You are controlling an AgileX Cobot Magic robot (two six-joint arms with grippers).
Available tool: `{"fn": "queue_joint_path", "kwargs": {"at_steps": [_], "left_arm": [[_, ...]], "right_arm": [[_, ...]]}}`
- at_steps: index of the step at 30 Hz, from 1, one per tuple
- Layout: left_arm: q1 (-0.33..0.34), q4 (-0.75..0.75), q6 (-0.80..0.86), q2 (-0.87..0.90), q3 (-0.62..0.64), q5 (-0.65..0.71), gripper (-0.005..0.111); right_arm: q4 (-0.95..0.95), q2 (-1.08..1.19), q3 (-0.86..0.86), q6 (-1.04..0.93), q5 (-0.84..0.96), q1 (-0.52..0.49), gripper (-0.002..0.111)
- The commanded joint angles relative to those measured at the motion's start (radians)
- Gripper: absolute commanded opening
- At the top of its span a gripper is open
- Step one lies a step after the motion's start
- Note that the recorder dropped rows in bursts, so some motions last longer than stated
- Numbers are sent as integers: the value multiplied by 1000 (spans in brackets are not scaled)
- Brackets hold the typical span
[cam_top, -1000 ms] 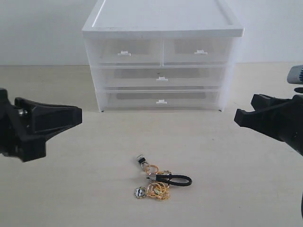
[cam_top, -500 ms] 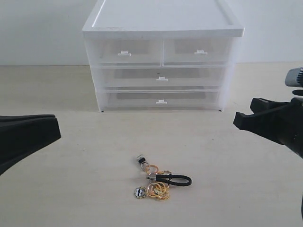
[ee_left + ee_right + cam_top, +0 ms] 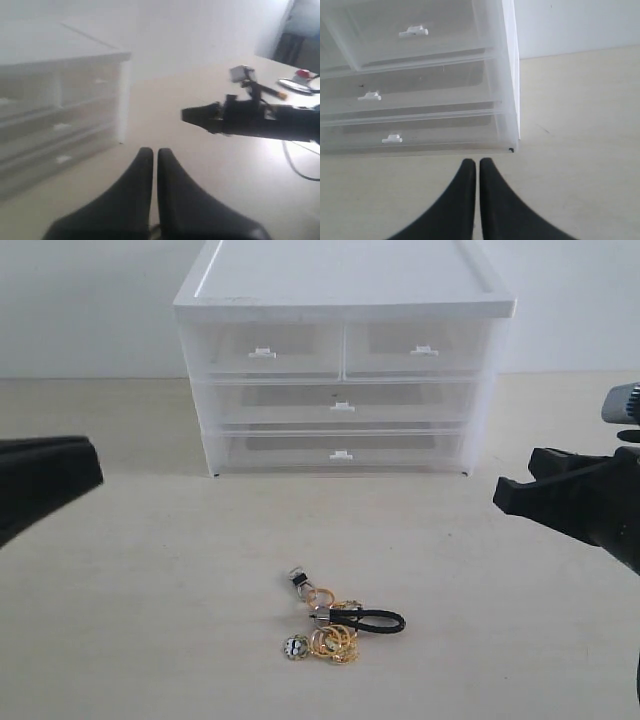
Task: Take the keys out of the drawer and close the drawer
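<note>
Left gripper [image 3: 92, 465]: black, at the left edge of the exterior view, held off the surface [image 3: 150, 590] and well apart from everything else. Its own wrist view [image 3: 154, 155] shows the two fingers pressed together with only a thin slit between them and nothing in the grip.

Surface: pale beige and matte, running back to a white wall [image 3: 90, 300].

Keys [image 3: 335, 625]: lying loose on the surface in front of the drawer unit, about midway between the two grippers and well apart from both. The gold rings are bunched with silver clasps, the little round charm is at the left of the bunch, and the black loop strap stretches out to the right.

Drawer unit [image 3: 340, 290]: white-topped translucent plastic, standing at the back of the surface. It has two half-width drawers [image 3: 265, 348] on top and two full-width ones below.

Drawer [image 3: 400, 400]: the upper full-width one, pushed in flush with the frame. Its small white tab handle [image 3: 342, 407] is centred on the front, and the lower wide drawer [image 3: 400, 448] is directly beneath it. It is also seen from the right wrist [image 3: 430, 87].

Right gripper [image 3: 508, 490]: black, at the right edge of the exterior view, tip pointing left, clear of the drawer unit. Its wrist view [image 3: 477, 164] shows the fingers closed against each other, holding nothing, near the unit's lower corner.
</note>
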Motion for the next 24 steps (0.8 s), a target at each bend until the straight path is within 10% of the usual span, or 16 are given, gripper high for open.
{"fn": "queue_joint_path", "kwargs": {"at_steps": [1, 10, 24], "left_arm": [[67, -6, 46, -124, -8, -194, 4], [226, -6, 75, -478, -5, -243, 4], [260, -6, 96, -645, 1, -292, 4]], "right_arm": [[5, -9, 7, 5, -1, -5, 0], [4, -9, 7, 5, -1, -5, 0], [5, -9, 7, 5, -3, -5, 0]]}}
